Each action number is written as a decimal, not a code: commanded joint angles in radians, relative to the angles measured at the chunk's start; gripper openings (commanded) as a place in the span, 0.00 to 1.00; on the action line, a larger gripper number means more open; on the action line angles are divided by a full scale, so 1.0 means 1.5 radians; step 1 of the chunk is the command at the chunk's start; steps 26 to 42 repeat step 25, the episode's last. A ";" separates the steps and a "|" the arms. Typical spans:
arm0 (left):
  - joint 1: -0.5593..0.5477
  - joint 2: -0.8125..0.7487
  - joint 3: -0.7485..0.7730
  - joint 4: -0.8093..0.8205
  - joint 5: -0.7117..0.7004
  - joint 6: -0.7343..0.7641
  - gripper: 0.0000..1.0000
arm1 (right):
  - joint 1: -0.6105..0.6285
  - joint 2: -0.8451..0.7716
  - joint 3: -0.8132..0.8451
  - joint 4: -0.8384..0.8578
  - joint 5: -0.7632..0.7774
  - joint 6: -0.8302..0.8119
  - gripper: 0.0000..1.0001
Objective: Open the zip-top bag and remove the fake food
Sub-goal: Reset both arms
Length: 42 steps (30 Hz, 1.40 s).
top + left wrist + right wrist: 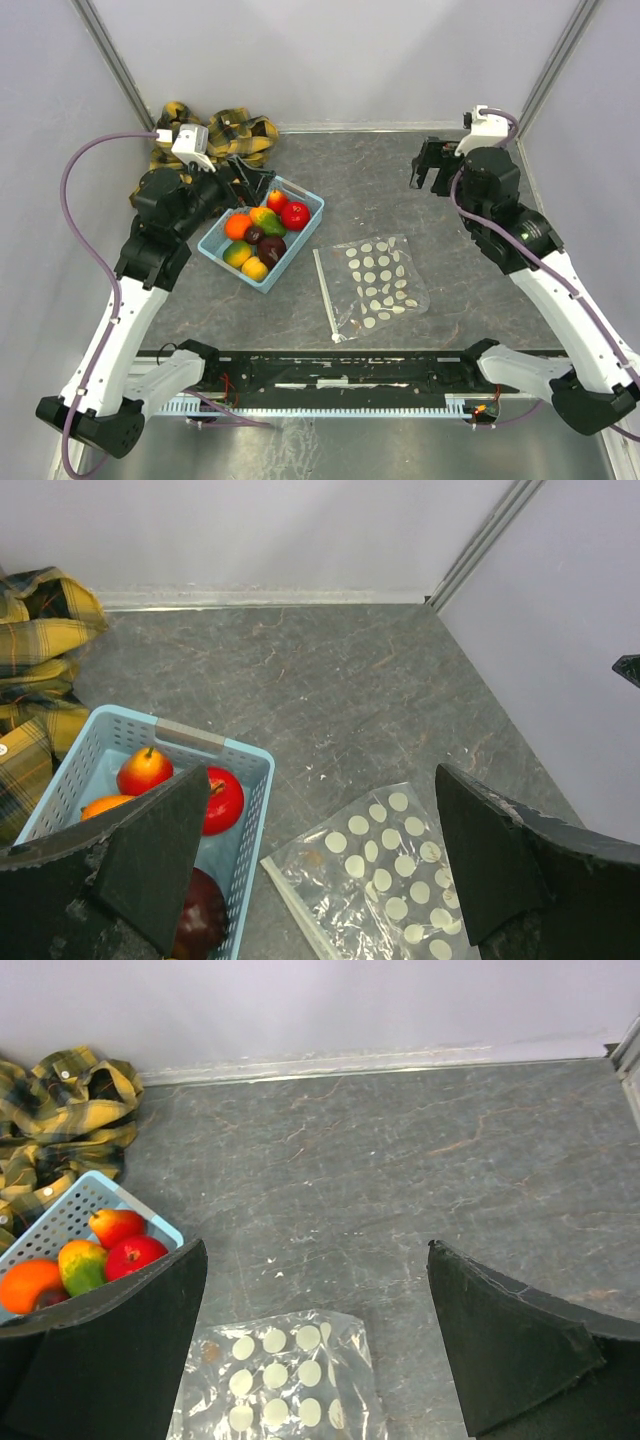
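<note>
The bag [375, 285] lies flat on the tabletop [360, 190], with its zip strip on its left side. The fruits [262, 235] are in the blue basket [310, 205] just left of the bag, not touching it. The left gripper [258, 183] hangs over the far end of the basket, its jaws spread wide and empty. The right gripper [428, 180] is at the far right, well apart from the bag, also spread and empty. A yellow checked cloth [215, 135] lies in the far left corner.
</note>
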 commanded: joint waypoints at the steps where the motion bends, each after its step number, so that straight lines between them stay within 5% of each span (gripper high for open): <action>1: 0.002 -0.004 0.050 -0.016 0.023 0.008 0.99 | 0.001 -0.027 -0.023 0.014 0.048 -0.036 0.99; 42: 0.003 0.003 0.003 0.012 0.046 0.005 0.99 | 0.001 -0.061 -0.100 0.064 0.044 -0.092 0.99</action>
